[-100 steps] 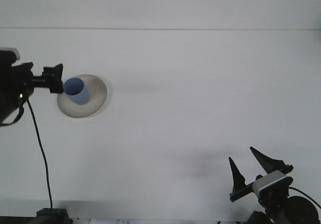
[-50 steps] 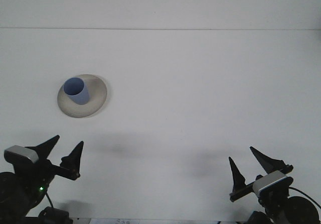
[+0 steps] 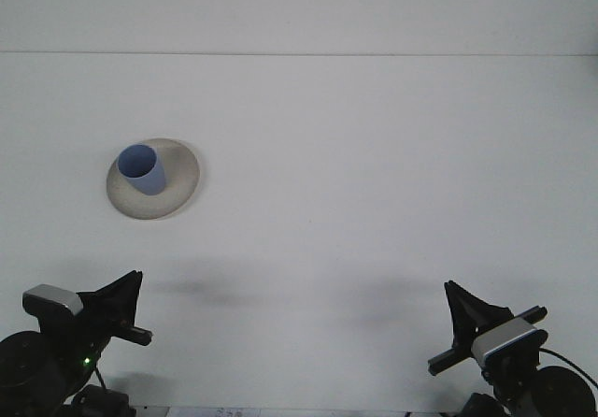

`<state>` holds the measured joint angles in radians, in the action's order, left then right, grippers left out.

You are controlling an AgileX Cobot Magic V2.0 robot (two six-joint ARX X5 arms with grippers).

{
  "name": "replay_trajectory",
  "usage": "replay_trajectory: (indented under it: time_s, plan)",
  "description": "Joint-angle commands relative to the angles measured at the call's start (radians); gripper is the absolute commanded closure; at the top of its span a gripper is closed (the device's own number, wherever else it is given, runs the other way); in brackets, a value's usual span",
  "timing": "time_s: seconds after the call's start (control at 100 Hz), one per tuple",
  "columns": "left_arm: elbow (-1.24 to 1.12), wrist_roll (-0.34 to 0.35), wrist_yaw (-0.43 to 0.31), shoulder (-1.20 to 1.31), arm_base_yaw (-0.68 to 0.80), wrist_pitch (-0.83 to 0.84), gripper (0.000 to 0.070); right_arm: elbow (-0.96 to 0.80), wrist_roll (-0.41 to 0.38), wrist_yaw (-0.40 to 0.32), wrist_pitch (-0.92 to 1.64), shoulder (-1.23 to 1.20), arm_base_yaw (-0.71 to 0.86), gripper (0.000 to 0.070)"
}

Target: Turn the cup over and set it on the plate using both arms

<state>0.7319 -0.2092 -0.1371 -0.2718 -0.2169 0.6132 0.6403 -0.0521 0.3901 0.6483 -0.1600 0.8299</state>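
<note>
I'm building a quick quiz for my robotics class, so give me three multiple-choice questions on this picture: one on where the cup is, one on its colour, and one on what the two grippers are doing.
1. Where is the cup?
A. On the plate, at the table's left
B. On the bare table, at the centre
C. In the right gripper

2. What colour is the cup?
A. Red
B. Blue
C. Green

3. What state are the grippers in?
A. Both hold the cup
B. The left gripper holds the plate
C. Both are shut, holding nothing

Answers: 1 A, the cup stands open end up on the plate. 2 B, its wall is light blue. 3 C, both sit low at the near edge, fingers together, away from the cup.
</note>
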Motion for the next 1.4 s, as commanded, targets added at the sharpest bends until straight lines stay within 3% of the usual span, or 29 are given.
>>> replay_trajectory:
  time_s: [0.0,0.62,0.77,0.9,0.96,1.14,1.39]
  plan:
    - [0.013,-0.005,-0.003,0.0,-0.003,-0.012,0.0688,0.003,-0.004,0.003,-0.013,0.002,0.008,0.0696]
    - [0.013,-0.005,-0.003,0.0,-0.003,-0.016,0.0688,0.003,-0.004,0.003,-0.019,0.002,0.008,0.0696]
    - [-0.006,0.167,0.013,0.013,0.021,-0.053,0.0688,0.003,-0.004,0.003,-0.019,0.002,0.008,0.0696]
    - [-0.15,0.262,0.019,0.056,0.083,-0.254,0.0688,0.003,-0.004,0.003,-0.019,0.002,0.008,0.0696]
    - [-0.253,0.298,0.058,0.09,0.113,-0.351,0.0688,0.003,-0.004,0.003,-0.019,0.002,0.008,0.0696]
    - [-0.531,0.301,0.193,0.201,0.187,-0.556,0.0688,0.003,-0.004,0.003,-0.019,0.002,0.008,0.0696]
    - [-0.687,0.298,0.226,0.269,0.213,-0.627,0.0688,0.003,-0.004,0.003,-0.019,0.002,0.008,0.0696]
